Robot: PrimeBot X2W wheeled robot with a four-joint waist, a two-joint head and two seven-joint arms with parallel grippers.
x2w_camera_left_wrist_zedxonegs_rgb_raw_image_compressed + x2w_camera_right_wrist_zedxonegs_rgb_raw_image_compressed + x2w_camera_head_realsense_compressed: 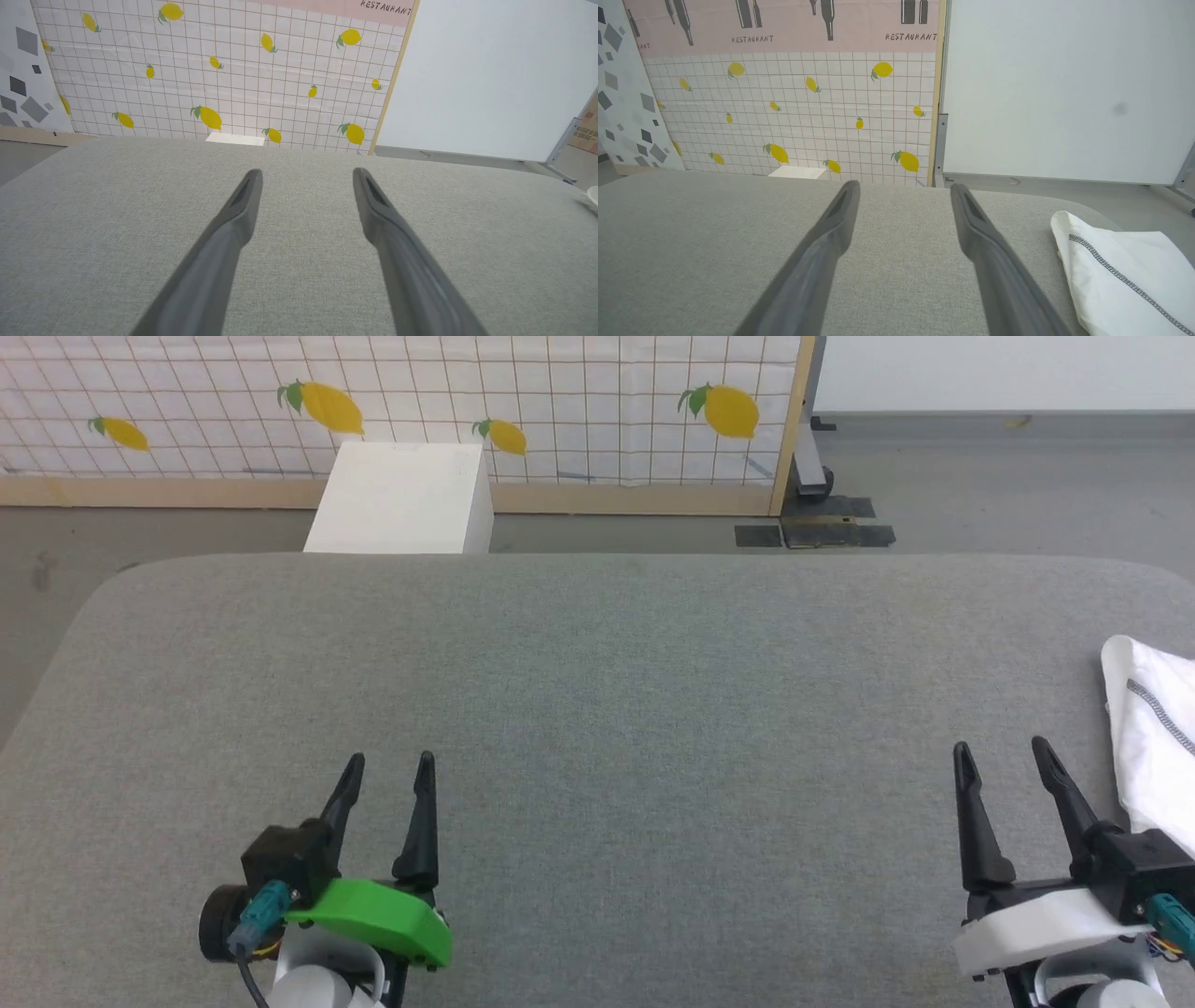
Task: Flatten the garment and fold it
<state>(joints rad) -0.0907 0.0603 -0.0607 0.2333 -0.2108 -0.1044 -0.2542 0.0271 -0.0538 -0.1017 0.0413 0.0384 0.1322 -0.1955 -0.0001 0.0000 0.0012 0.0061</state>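
white garment [1158, 747] r of r pincer [999, 744]; l pincer [390, 758]; both spread, empty; box [401, 495] behind.

The left gripper [307, 171] hangs over a grey fabric table [93, 224], its two dark fingers [233, 219] spread wide apart with nothing between them, tips pointing at the far edge. Just past that edge shows the top of a white box [235, 138]. Behind it stands a gridded screen [224, 70] printed with lemons, with a pink band lettered RESTAURANT at its top. A plain white board [490, 74] stands to the right, and a grey-patterned panel [23, 70] to the far left.
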